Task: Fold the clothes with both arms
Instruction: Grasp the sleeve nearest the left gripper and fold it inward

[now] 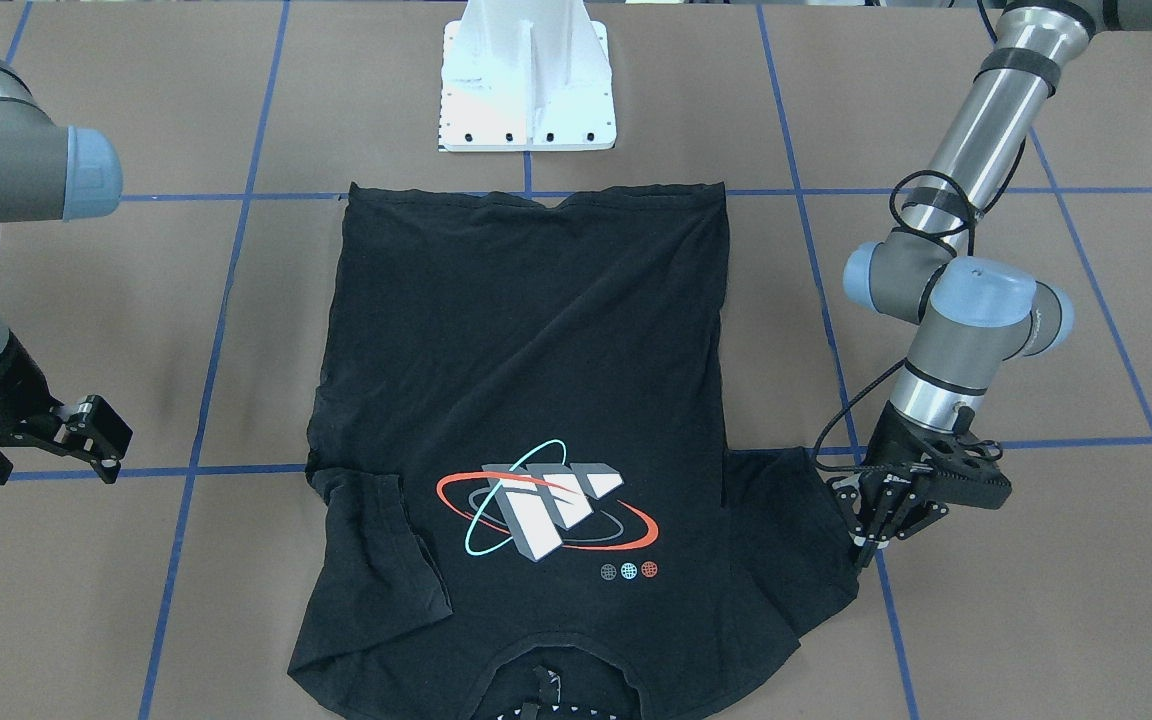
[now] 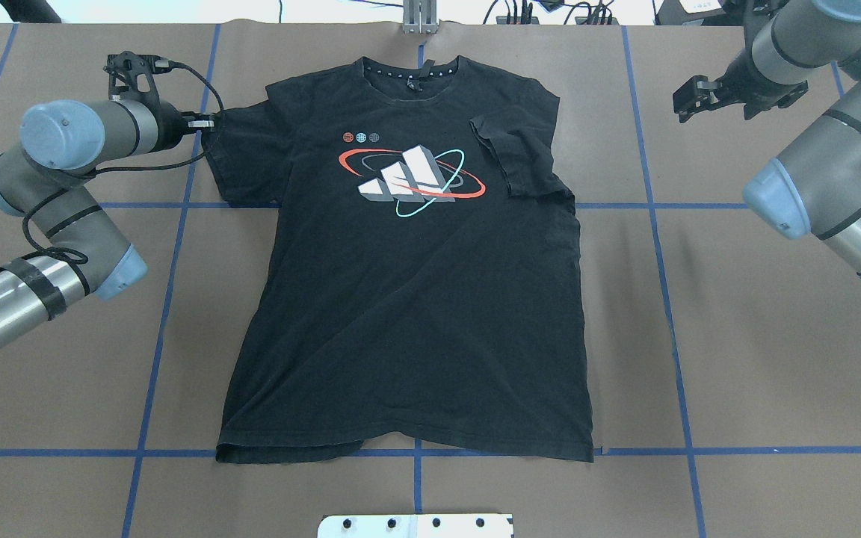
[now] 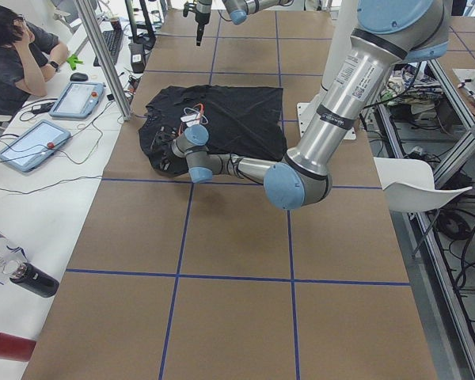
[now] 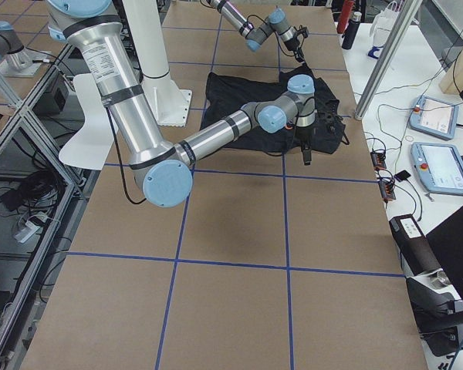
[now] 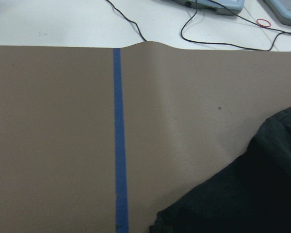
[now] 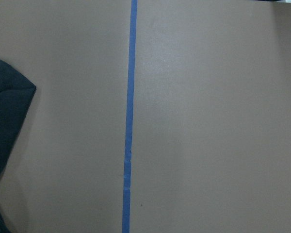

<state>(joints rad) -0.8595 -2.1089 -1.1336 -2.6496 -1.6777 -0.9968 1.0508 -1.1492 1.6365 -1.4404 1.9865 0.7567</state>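
Black T-shirt (image 2: 415, 299), print side up, flat on brown worktop (image 2: 737, 336), collar farthest from the robot base, right-side sleeve folded onto the chest; left fingers (image 1: 871, 530) at the other sleeve's edge, grip not discernible; right fingers (image 1: 106, 425) spread, well apart from the cloth.

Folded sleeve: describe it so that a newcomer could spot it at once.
Find the black T-shirt spread on the brown table. At its collar end, on the robot's right, this sleeve lies flipped inward onto the shirt beside the print. The other sleeve lies flat, out on the table.
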